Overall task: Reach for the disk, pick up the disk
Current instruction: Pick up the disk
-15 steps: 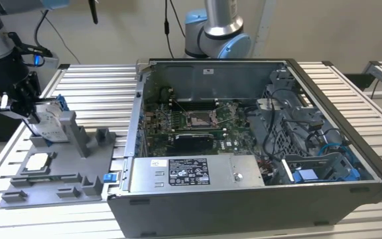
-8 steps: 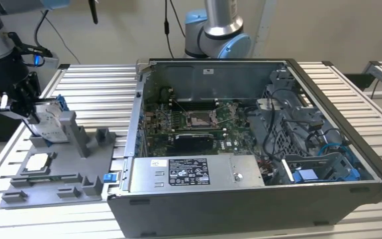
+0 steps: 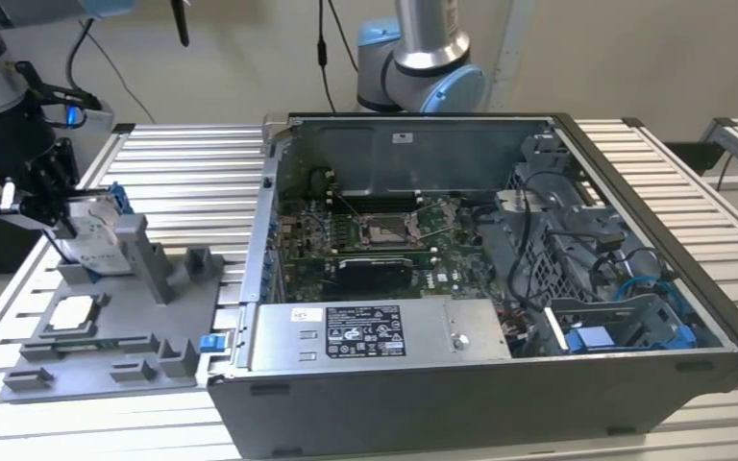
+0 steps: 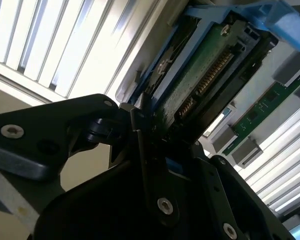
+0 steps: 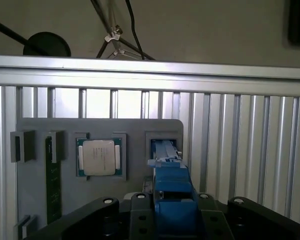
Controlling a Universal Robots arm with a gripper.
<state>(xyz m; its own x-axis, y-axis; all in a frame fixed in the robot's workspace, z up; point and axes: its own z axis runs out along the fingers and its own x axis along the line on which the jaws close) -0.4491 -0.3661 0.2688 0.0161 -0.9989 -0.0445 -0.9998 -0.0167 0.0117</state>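
The disk [image 3: 97, 240] stands on edge at the far end of the grey fixture tray [image 3: 100, 360], at the exterior view's left. It is silver-white with blue side rails. My gripper [image 3: 64, 219] comes down on it from above and is shut on the disk. In the second wrist view the disk [image 4: 205, 75] shows its green circuit board and blue rails, with a black finger [image 4: 140, 117] pressed against its side. In the first wrist view the disk's blue rail [image 5: 172, 192] sits between the fingers [image 5: 140, 207], directly over the tray's slot [image 5: 164, 146]. Whether the disk is clear of the slot I cannot tell.
A square silver chip [image 5: 101, 157] and a green memory stick [image 5: 52, 182] lie in the tray. An open computer case [image 3: 472, 269] with a long silver box [image 3: 369, 331] stands to the exterior view's right of the tray. A second arm's base [image 3: 421, 67] stands behind the case.
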